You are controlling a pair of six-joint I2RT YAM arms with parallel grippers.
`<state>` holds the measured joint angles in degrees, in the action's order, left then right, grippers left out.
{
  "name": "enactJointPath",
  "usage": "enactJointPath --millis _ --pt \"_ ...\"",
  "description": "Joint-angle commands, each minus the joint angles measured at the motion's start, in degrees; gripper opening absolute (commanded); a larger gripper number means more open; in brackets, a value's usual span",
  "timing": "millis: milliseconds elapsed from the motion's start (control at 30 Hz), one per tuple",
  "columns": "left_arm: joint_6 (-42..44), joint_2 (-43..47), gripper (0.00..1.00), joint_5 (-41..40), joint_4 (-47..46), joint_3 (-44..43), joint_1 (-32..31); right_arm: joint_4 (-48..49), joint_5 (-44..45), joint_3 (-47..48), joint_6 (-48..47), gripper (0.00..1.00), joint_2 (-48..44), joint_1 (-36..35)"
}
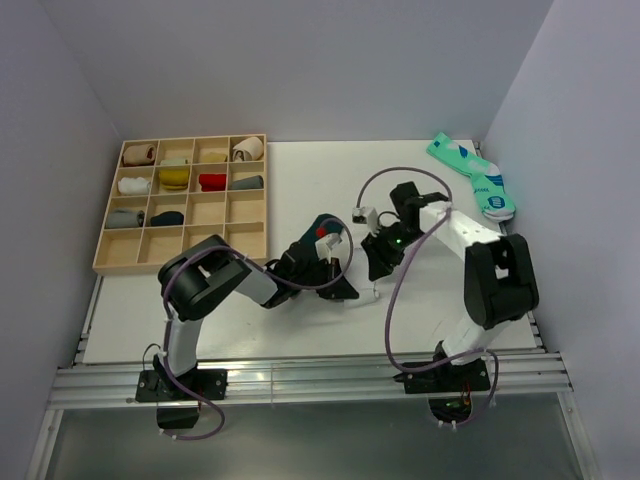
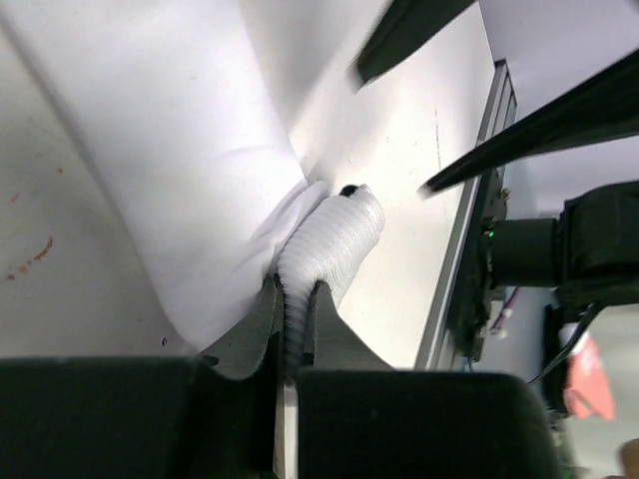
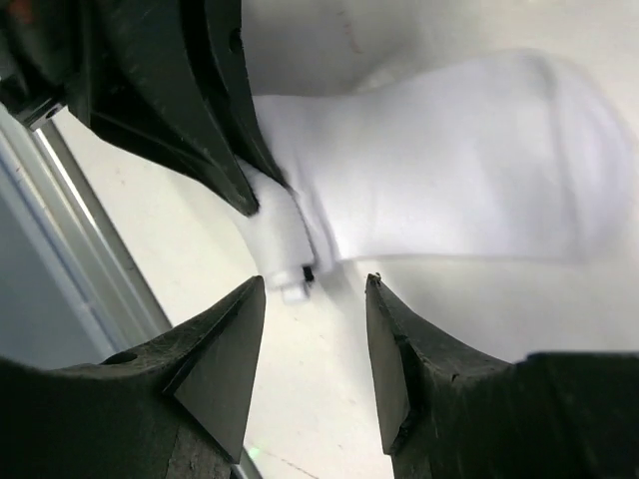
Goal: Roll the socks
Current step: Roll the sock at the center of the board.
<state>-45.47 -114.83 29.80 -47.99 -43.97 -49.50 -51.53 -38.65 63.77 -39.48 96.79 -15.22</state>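
The left gripper (image 2: pixel 296 324) is pressed together on the ribbed cuff (image 2: pixel 334 235) of the white sock (image 3: pixel 449 170), with the bunched fabric squeezed thin between its two dark fingers. In the left wrist view the rest of the sock runs up and to the left across the frame as a broad, smooth sheet. A small black mark shows at the cuff's far edge. In the right wrist view the sock lies flat on the white table (image 1: pixel 300 170), stretching from the pinched end at centre left toward the upper right of the frame. The right gripper (image 3: pixel 315 344) hangs just beside the pinched cuff with its fingers spread and nothing between them. Its tips are close to the fabric but apart from it. In the top view both grippers meet near the middle of the table. The dark green sock (image 1: pixel 321 233), with its red-and-white figure facing up, lies just above the left gripper; whether it touches the white sock cannot be told. A wooden tray (image 1: pixel 110 265) sits at the upper left with several rolled socks (image 1: pixel 210 181) in its compartments. A mint-green pair (image 1: pixel 475 178) lies at the upper right, close to the right arm's elbow.
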Motion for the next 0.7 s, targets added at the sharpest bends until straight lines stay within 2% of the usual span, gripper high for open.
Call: enactJointPath --millis 0,133,267,433,667 --pt "-5.40 -2.77 0.00 -0.18 10.54 0.20 0.01 4.24 -0.19 -2.59 -0.94 0.52 -6.07 2.82" --pt "-9.45 -4.35 0.00 1.92 15.63 -1.82 1.15 6.52 -0.28 -6.89 -4.36 0.52 -10.74 4.94" --pt "-12.00 -6.02 0.00 3.77 26.16 -6.12 1.51 8.72 0.33 -13.04 -7.97 0.51 -16.01 4.59" --pt "-14.56 -8.83 0.00 7.81 30.66 -10.43 2.12 10.21 0.42 -17.26 -12.28 0.52 -21.11 3.36" --pt "-14.47 -10.24 0.00 11.59 35.41 -13.16 3.97 21.55 5.16 -29.47 -14.92 0.52 -32.01 -1.47"
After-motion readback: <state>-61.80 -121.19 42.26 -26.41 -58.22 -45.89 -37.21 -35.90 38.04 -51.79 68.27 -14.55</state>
